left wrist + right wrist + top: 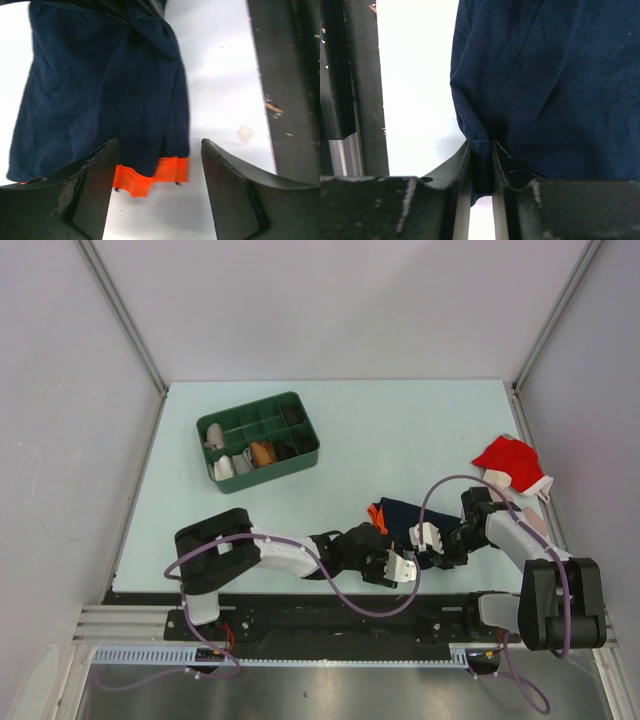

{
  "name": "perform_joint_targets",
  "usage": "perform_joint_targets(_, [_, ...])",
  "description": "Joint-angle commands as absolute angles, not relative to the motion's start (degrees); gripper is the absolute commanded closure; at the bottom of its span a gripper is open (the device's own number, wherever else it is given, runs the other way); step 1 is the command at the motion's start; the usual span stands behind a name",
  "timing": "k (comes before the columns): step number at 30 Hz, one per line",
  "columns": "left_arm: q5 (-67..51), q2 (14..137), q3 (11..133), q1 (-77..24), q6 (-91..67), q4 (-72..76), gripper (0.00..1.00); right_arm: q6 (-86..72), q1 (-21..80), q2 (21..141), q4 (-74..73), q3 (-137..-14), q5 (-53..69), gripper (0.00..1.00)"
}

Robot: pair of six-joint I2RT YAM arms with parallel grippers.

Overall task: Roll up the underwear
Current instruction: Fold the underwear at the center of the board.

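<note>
The underwear (402, 512) is navy fabric with orange trim, bunched on the table just ahead of both arms. In the left wrist view the underwear (100, 90) lies in folds. Its orange trim (150, 176) lies between the spread fingers of my left gripper (159, 175), which is open and holds nothing. My right gripper (481, 150) is shut on a narrow fold at the edge of the underwear (550, 75). From above, the left gripper (392, 552) and right gripper (432, 540) sit close together at the garment's near side.
A green compartment tray (305, 445) with small items stands at the back left. A red cloth with white trim (505, 458) lies at the right edge. The black rail (285, 75) along the table's near edge runs close beside both grippers.
</note>
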State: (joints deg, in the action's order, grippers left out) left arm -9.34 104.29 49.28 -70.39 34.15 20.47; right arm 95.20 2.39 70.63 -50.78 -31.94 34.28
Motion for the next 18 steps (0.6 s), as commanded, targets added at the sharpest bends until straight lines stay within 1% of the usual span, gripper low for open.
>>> perform_joint_targets(1, [-4.6, 106.5, 51.2, -70.8, 36.2, 20.9, 0.29, 96.0, 2.1, 72.0, -53.6, -30.7, 33.6, 0.79])
perform_joint_targets(4, [-4.4, 107.3, 51.6, -70.8, 36.3, 19.6, 0.39, 96.2, 1.8, 71.7, -55.0, -31.3, 34.5, 0.81])
perform_joint_targets(5, [-4.7, 107.4, 51.8, -70.8, 36.2, 19.0, 0.47, 96.2, 1.3, 71.7, -55.5, -31.6, 35.0, 0.81])
perform_joint_targets(7, [-5.0, 107.7, 51.9, -70.8, 36.0, 17.8, 0.55, 96.9, 0.8, 72.1, -57.7, -33.0, 36.6, 0.82])
perform_joint_targets(8, [-5.3, 107.7, 51.9, -70.8, 36.0, 17.5, 0.65, 97.2, 0.5, 72.2, -58.5, -33.6, 37.1, 0.83])
perform_joint_targets(10, [-6.1, 107.6, 51.9, -70.8, 36.0, 16.4, 0.74, 97.6, 0.4, 72.4, -60.5, -35.0, 38.0, 0.84])
perform_joint_targets(11, [-6.4, 107.6, 51.9, -70.8, 35.9, 15.9, 0.84, 97.9, 0.4, 72.6, -61.2, -35.3, 38.2, 0.84])
perform_joint_targets(14, [-8.8, 106.6, 52.9, -70.7, 36.5, 12.1, 1.0, 99.0, -1.3, 72.3, -64.2, -36.8, 39.1, 0.85])
perform_joint_targets(18, [-15.7, 102.8, 54.7, -70.6, 37.1, 6.3, 1.0, 99.1, -1.3, 71.4, -68.2, -38.8, 39.6, 0.86])
